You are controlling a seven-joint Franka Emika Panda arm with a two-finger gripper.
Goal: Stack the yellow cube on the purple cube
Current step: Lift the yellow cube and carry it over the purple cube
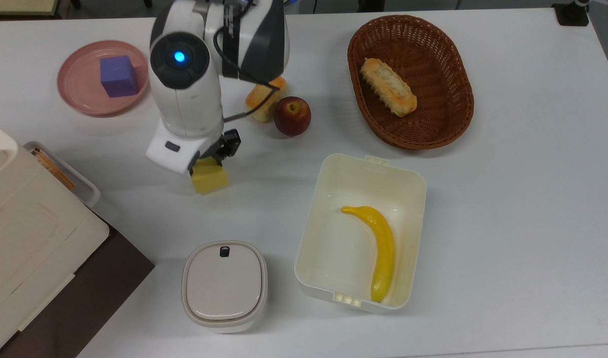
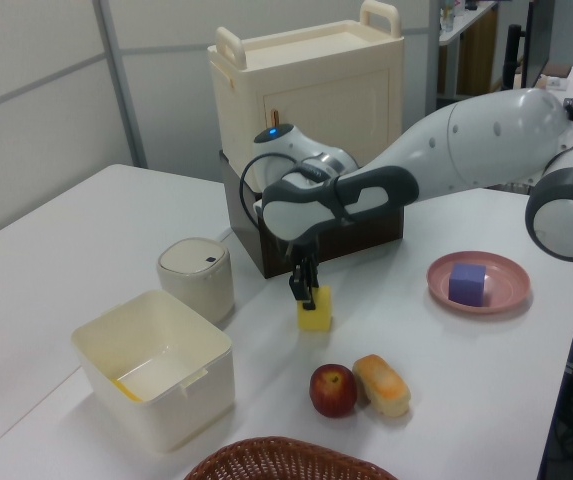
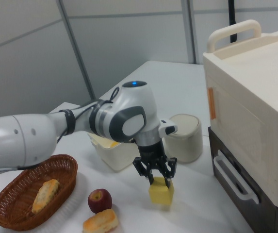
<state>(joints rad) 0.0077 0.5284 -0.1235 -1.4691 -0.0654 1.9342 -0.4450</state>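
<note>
The yellow cube sits left of the table's middle in the top view, at or just above the tabletop. It also shows in the left view and the right view. My gripper comes down on it from above, its fingers clamped on the cube's upper part. The purple cube rests in a pink plate at the top view's upper left, well apart from the gripper.
An apple and a bread roll lie just right of the arm in the top view. Farther right stands a wicker basket with bread. A white tub holds a banana. A lidded pot and a cream cabinet stand at the lower left.
</note>
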